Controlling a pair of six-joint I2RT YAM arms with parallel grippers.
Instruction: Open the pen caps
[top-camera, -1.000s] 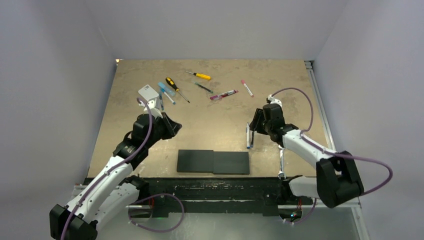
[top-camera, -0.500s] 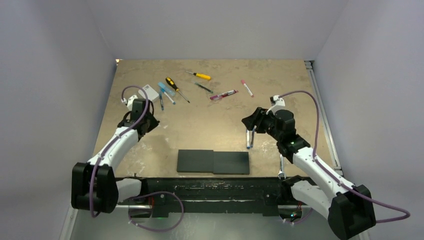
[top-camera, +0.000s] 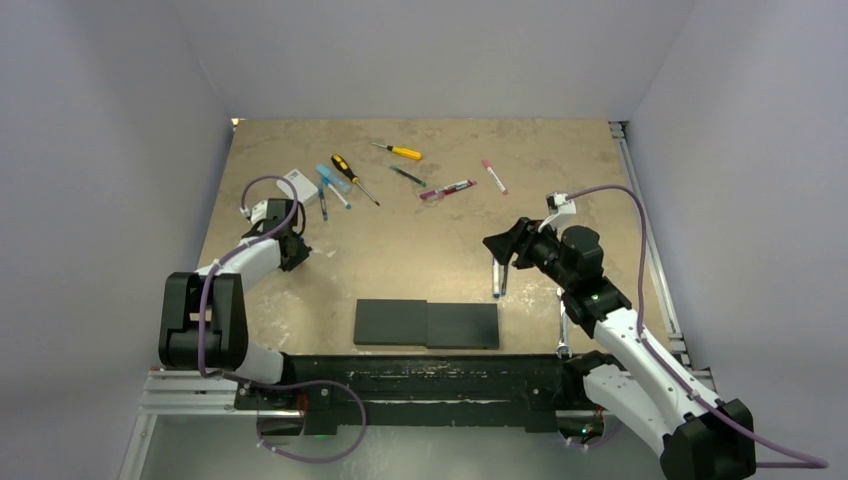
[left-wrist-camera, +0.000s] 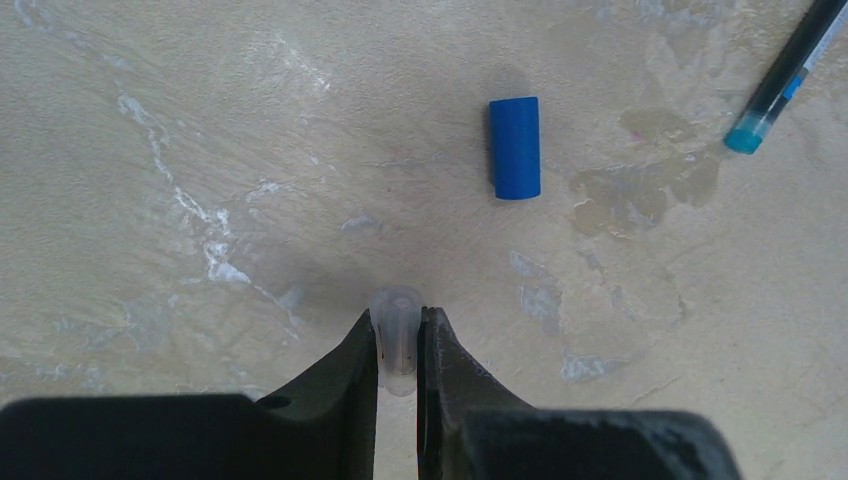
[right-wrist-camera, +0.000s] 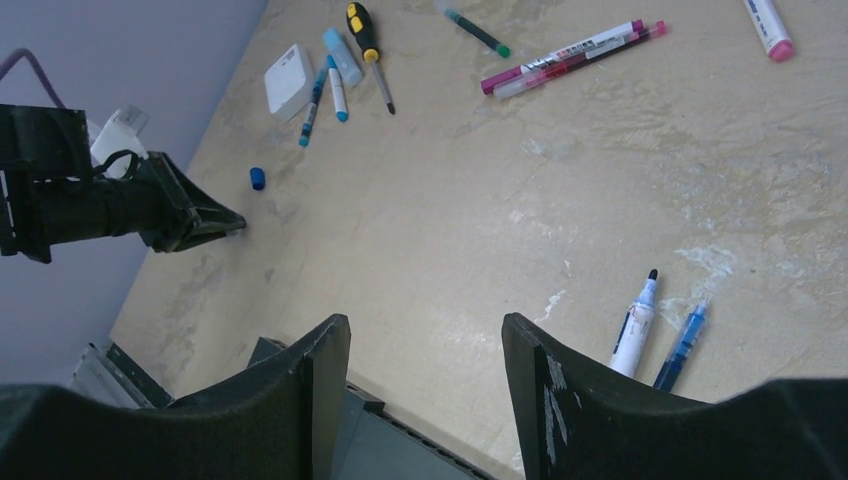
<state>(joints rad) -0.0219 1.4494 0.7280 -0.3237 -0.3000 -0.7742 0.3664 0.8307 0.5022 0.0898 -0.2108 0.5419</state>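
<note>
My left gripper (left-wrist-camera: 399, 320) is shut on a small clear pen cap (left-wrist-camera: 396, 300), held low over the table at the left (top-camera: 296, 258). A loose blue cap (left-wrist-camera: 515, 148) lies on the table just beyond it. My right gripper (right-wrist-camera: 425, 335) stands open and empty, raised above the table (top-camera: 500, 245). An uncapped white marker (right-wrist-camera: 636, 325) and a blue pen (right-wrist-camera: 683, 345) lie side by side to its right. Farther back lie two magenta pens (right-wrist-camera: 570, 58), a pink-capped marker (right-wrist-camera: 768, 25) and light-blue capped markers (top-camera: 330, 185).
A white box (top-camera: 295, 183), a black-and-yellow screwdriver (top-camera: 352, 176), a yellow screwdriver (top-camera: 398, 151) and a thin green-tipped pen (top-camera: 407, 176) lie at the back. Two dark flat slabs (top-camera: 427, 323) sit at the near edge. A dark pen with a teal end (left-wrist-camera: 780, 85) lies near the blue cap.
The left arm has folded back to the left and lowered toward the table. The right arm has pulled back and up from the two pens, its jaws wider.
</note>
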